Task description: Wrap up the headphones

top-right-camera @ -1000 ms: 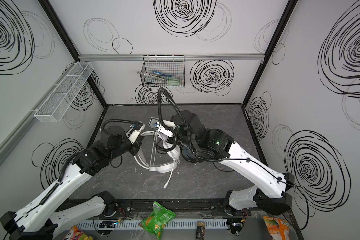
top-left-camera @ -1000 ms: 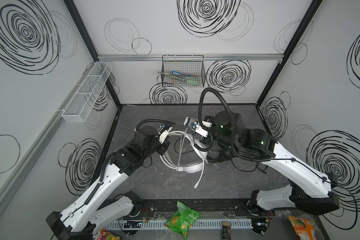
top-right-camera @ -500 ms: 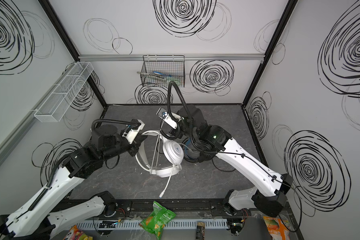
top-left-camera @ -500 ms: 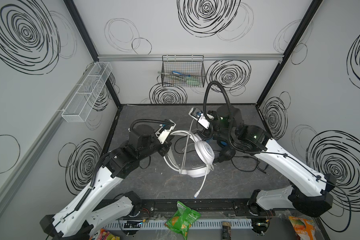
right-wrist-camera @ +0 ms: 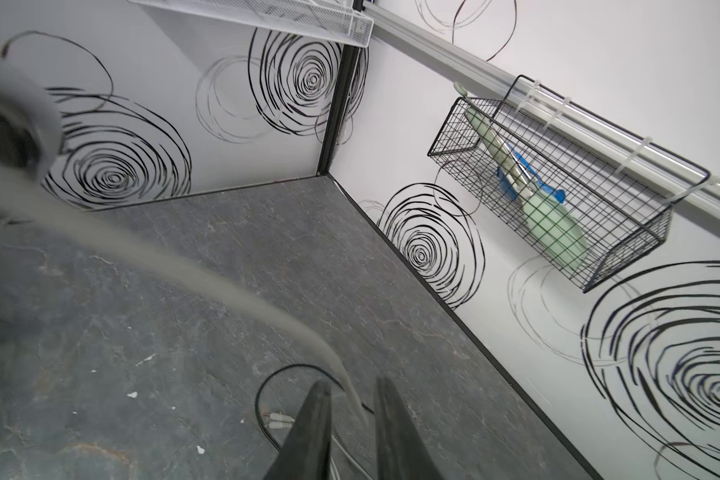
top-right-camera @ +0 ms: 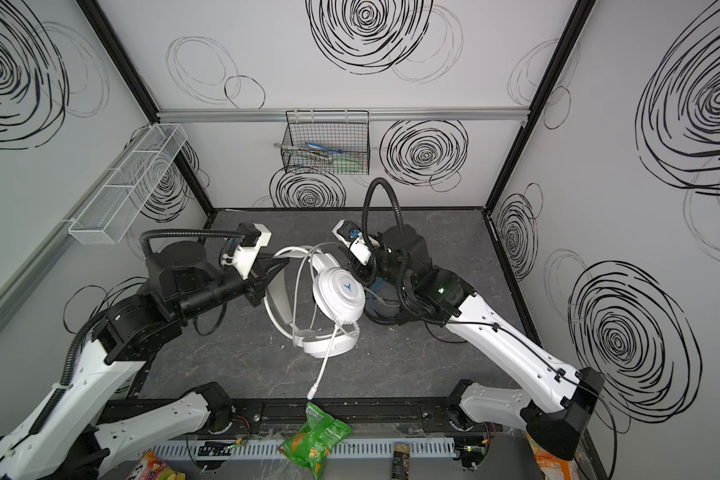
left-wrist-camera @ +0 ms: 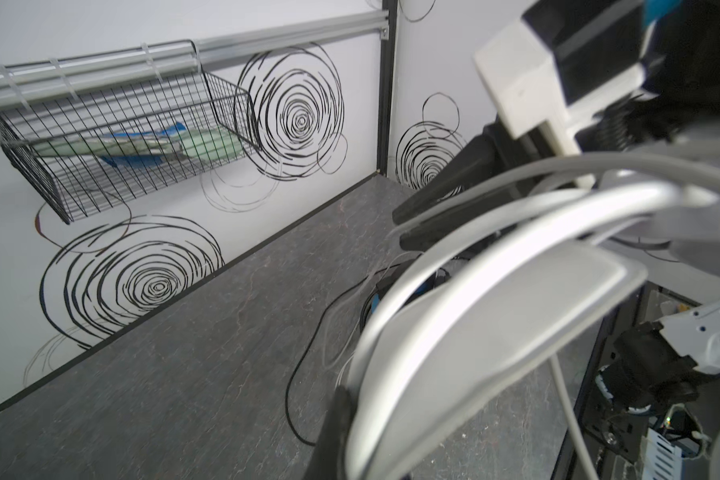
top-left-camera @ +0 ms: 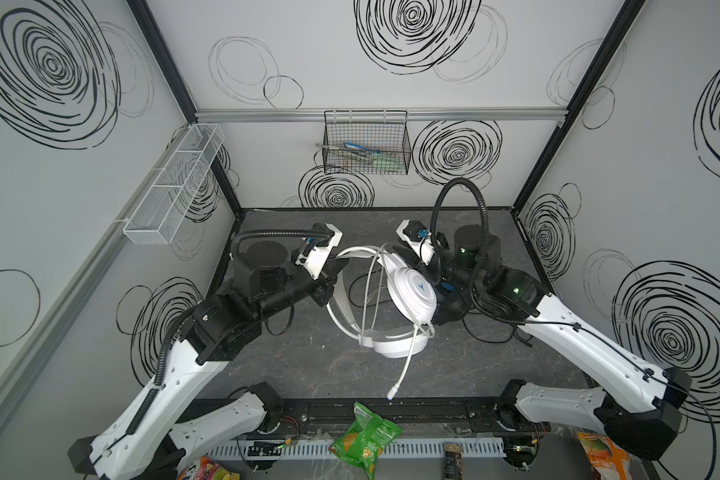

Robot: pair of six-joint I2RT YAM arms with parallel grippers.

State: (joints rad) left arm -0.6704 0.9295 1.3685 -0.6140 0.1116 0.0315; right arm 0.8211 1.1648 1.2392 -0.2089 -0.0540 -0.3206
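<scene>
Fingers of the left gripper (top-right-camera: 281, 265) are clamped on the headband (left-wrist-camera: 495, 316) of the white headset (top-left-camera: 412, 295), holding it over the floor (top-left-camera: 308, 365) in front of the basket (top-left-camera: 366, 145). Fingers of the right gripper (right-wrist-camera: 350, 384) stand apart, with the white cable (right-wrist-camera: 225, 286) passing through the gap between them. In both top views, loops of that cable drape across the headband. One ear cup faces up; the other hangs lower, and whether it touches the floor cannot be told. The mic (top-left-camera: 392, 392) points away from the basket. The black headset (top-right-camera: 379, 289) lies on the floor under the right arm, in front of the basket and slightly to its right.
</scene>
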